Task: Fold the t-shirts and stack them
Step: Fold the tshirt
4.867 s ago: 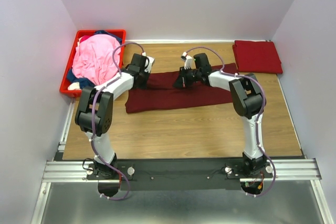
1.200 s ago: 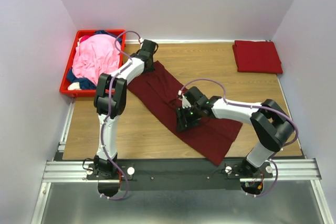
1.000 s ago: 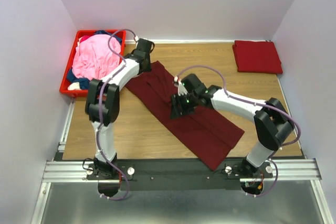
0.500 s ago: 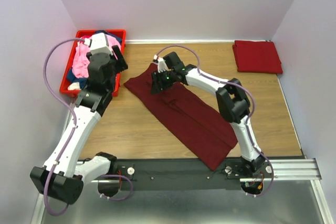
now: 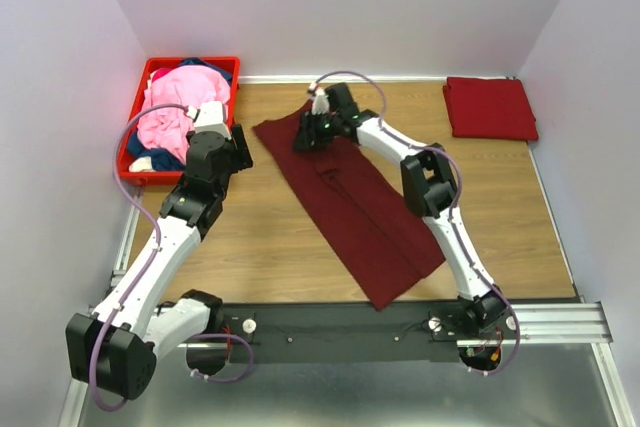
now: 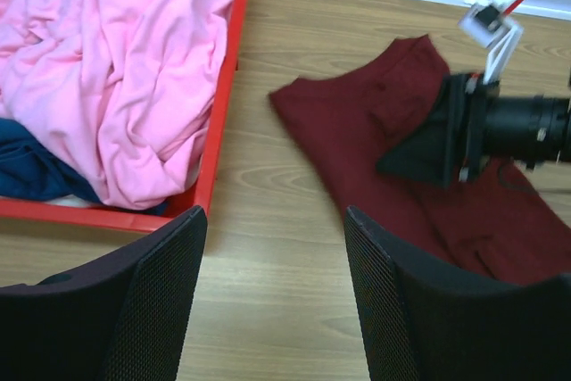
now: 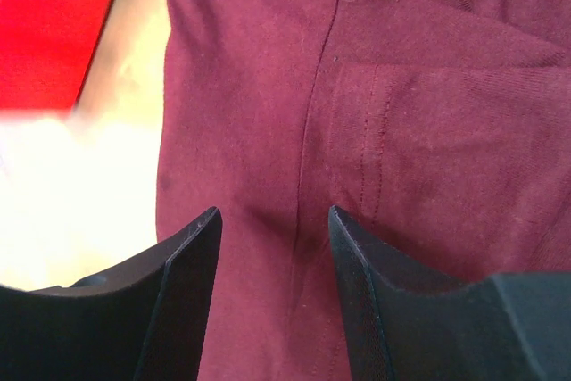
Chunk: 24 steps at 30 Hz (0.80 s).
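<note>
A dark maroon t-shirt, folded into a long strip, lies diagonally across the wooden table. My right gripper is over its far end, and in the right wrist view the right gripper is open with flat maroon cloth below the fingers. My left gripper is between the crate and the shirt. Seen from the left wrist, the left gripper is open over bare wood, holding nothing. A pink t-shirt is heaped over a navy one in the crate. A folded red t-shirt lies at the far right.
The red plastic crate stands at the table's far left edge, its wall close to my left fingers. Purple-grey walls close in the table on three sides. An aluminium rail carries both arm bases at the near edge.
My left gripper let go of the shirt's far corner and drew back beside the crate. My right gripper slid from the shirt's middle up to its far end, and the strip swung steeper.
</note>
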{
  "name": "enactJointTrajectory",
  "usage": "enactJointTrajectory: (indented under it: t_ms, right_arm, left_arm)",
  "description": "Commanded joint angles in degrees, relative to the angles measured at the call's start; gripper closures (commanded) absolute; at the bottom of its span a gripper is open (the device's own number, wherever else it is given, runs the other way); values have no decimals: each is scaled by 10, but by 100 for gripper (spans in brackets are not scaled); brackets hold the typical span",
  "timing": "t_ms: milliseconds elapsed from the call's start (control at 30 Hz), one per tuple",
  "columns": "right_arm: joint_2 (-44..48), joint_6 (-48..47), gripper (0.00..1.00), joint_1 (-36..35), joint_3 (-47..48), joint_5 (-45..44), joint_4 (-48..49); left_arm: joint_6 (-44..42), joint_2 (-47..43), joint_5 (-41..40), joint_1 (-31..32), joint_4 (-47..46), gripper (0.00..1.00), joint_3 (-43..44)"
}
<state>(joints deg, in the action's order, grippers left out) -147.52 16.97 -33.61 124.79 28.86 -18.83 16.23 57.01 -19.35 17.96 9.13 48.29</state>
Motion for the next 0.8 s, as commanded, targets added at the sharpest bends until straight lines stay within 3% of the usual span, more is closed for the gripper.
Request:
enactJointTrajectory:
  t_ms: [0, 267, 500, 667, 767]
  right_arm:
    - [-72, 62, 40, 87, 23, -46, -13]
    - [-102, 128, 38, 190, 89, -50, 13]
    - [-78, 90, 33, 199, 157, 18, 22]
    - [24, 68, 31, 199, 88, 27, 21]
    - [142, 68, 31, 199, -54, -9, 21]
  left_arm:
    - [-10, 13, 41, -1, -39, 30, -5]
    - [-21, 28, 67, -1, -42, 30, -4]
    - [-36, 33, 133, -2, -57, 31, -15]
    - [-24, 40, 172, -1, -64, 40, -24]
    - [-16, 42, 185, 0, -59, 40, -26]
